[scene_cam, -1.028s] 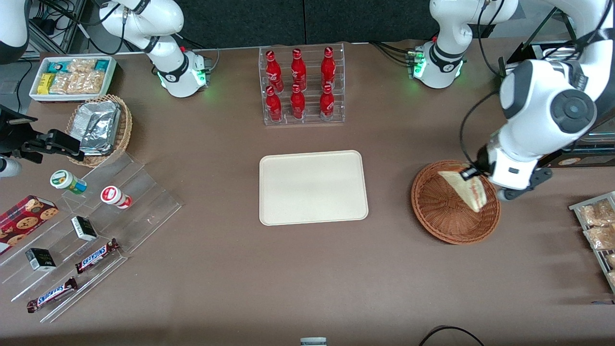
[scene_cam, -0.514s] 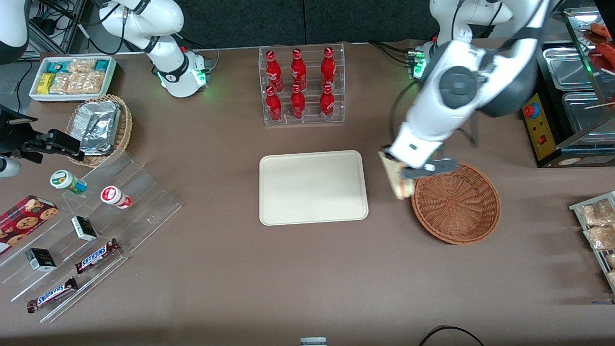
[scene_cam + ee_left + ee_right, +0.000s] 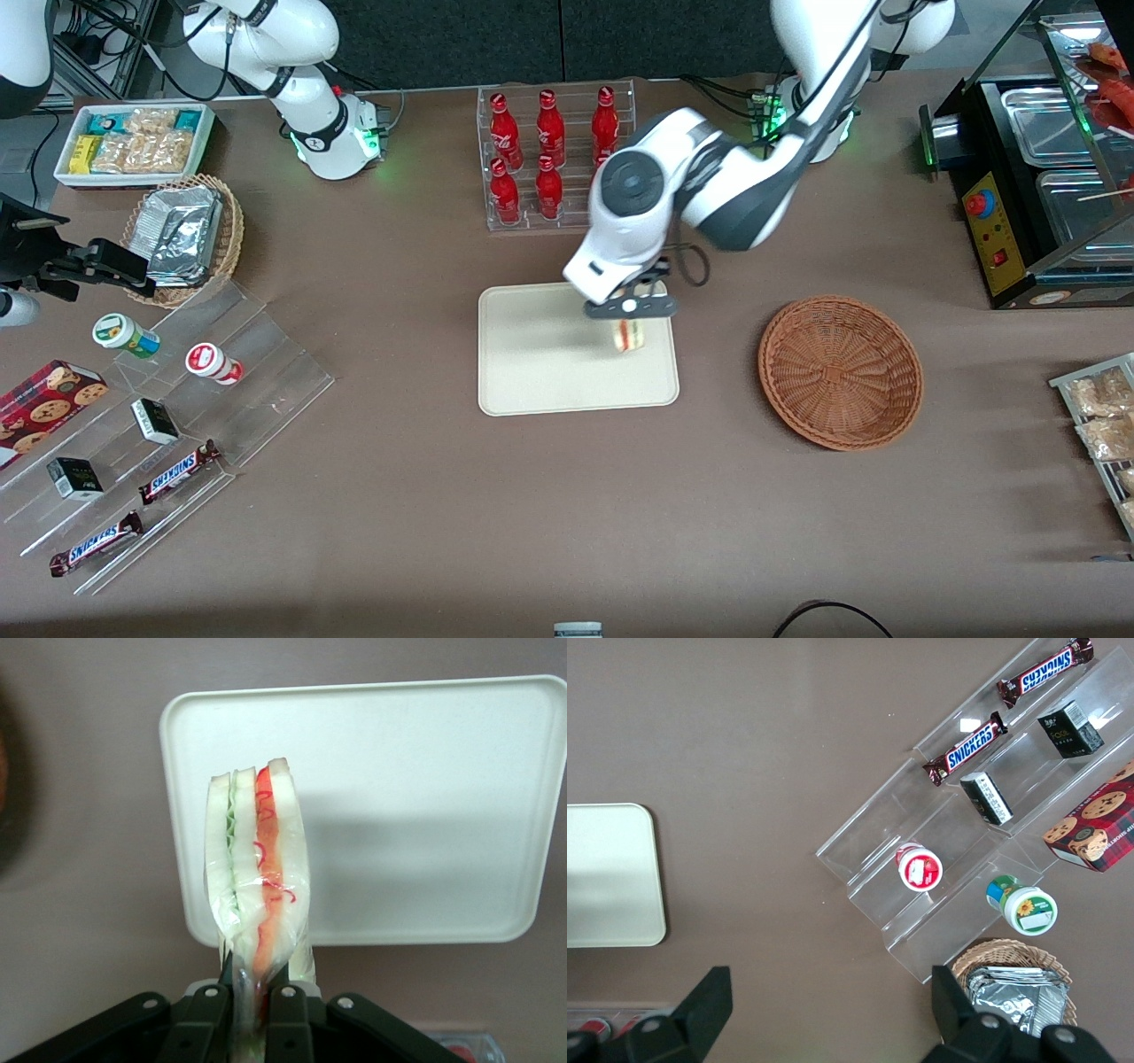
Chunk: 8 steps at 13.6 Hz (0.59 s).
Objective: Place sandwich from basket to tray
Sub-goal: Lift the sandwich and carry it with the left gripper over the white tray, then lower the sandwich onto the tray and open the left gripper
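- Front view: my claw [image 3: 630, 315] hangs over the tray [image 3: 532, 354], above the tray's end nearest the basket [image 3: 840, 372]. It's clamped on the sandwich [image 3: 630, 335], which pokes out below the fingers. Basket is empty, well apart toward my arm's end of the worktop [image 3: 567, 514].
- Front view, pose: forearm reaches in over the bottle rack [image 3: 556, 159], wrist bent down so the claw points at the tray. Sandwich looks held above the tray surface, not resting; can't be sure of contact from here.
- Left wrist view: claw [image 3: 257, 1001] narrow, both fingers [image 3: 205, 1010] pinching the sandwich [image 3: 259, 877] at its thin end; the wedge sticks straight out, cut edge with the red and green layers facing the camera. Tray [image 3: 425, 815] lies under it, partly covered by the wedge.
- Handling, my call: light, soft, squashy bread in a clear wrap, so it gives under squeeze and the film may slip. Best hold is flat across the two bread faces, as now, with gentle force. Layers look a bit splayed at the free end.
- Right wrist view: a tray corner [image 3: 620, 877] shows, and the right claw's fingers; no sandwich.
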Each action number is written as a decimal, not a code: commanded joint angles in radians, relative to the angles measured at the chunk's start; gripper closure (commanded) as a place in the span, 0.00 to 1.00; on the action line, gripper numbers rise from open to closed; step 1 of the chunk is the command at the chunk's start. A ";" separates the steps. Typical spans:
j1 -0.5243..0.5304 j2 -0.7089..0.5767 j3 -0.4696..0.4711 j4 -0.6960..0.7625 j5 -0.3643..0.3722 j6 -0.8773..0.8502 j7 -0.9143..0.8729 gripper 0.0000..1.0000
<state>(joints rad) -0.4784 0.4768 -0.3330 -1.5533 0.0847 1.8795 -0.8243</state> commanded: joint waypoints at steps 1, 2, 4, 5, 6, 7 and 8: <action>-0.051 0.137 0.008 0.114 0.046 0.041 -0.044 1.00; -0.071 0.157 0.011 0.116 0.059 0.070 -0.059 1.00; -0.078 0.193 0.011 0.117 0.093 0.113 -0.068 1.00; -0.083 0.206 0.011 0.117 0.095 0.133 -0.067 1.00; -0.091 0.215 0.011 0.116 0.096 0.150 -0.067 1.00; -0.094 0.227 0.012 0.117 0.096 0.158 -0.064 1.00; -0.095 0.235 0.012 0.117 0.096 0.174 -0.062 1.00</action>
<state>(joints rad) -0.5530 0.6859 -0.3320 -1.4731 0.1605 2.0429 -0.8720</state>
